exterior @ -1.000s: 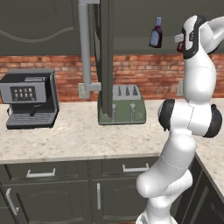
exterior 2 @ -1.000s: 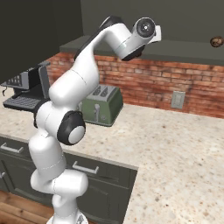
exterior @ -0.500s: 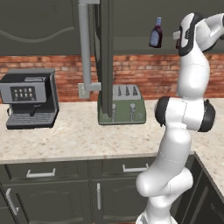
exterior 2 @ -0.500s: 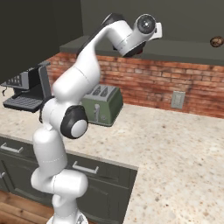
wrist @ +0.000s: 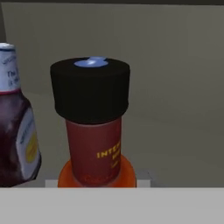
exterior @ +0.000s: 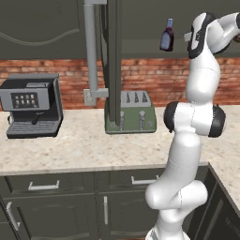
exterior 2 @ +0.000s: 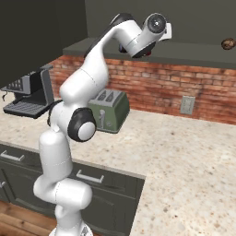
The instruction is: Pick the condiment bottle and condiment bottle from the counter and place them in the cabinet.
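Up close (hand view), black-capped red bottle (wrist: 94, 131) beside dark sauce bottle (wrist: 15, 131); fingers' grip unclear, perhaps holding.

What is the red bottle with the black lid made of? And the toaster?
The red bottle looks like smooth plastic with yellow printing; its black lid seems ridged, matte plastic, though it's hard to be sure. The toaster looks like green painted metal, a little shiny, with paler silvery levers.
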Controlling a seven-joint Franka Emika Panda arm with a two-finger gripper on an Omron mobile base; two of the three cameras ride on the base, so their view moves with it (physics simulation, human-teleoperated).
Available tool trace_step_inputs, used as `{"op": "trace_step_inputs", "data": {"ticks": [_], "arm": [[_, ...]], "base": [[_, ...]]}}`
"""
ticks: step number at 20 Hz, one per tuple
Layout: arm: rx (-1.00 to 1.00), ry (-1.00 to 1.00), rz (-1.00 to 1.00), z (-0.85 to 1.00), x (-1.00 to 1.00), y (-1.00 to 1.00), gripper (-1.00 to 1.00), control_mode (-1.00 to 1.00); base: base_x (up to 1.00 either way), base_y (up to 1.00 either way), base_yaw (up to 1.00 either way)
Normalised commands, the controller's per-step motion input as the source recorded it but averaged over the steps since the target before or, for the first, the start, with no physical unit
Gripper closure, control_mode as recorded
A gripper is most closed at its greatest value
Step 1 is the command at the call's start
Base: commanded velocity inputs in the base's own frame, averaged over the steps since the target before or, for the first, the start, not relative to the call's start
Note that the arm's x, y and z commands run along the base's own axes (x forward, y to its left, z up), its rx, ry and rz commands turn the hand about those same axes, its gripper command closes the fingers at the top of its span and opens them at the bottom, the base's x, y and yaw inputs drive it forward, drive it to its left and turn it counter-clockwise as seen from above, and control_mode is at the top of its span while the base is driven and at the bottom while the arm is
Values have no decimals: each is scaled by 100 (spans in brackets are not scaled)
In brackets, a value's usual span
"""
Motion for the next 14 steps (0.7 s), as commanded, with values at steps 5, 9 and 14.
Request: {"op": "trace_step_inputs", "data": {"ticks": [5, 9, 14], "arm": [[0, 0, 0, -30, 28, 0, 100, -100], [0, 0, 0, -36, 27, 0, 100, -100], [0, 0, 0, -39, 28, 0, 100, -100]], "base": [[0, 0, 0], [0, 0, 0], [0, 0, 0]]}}
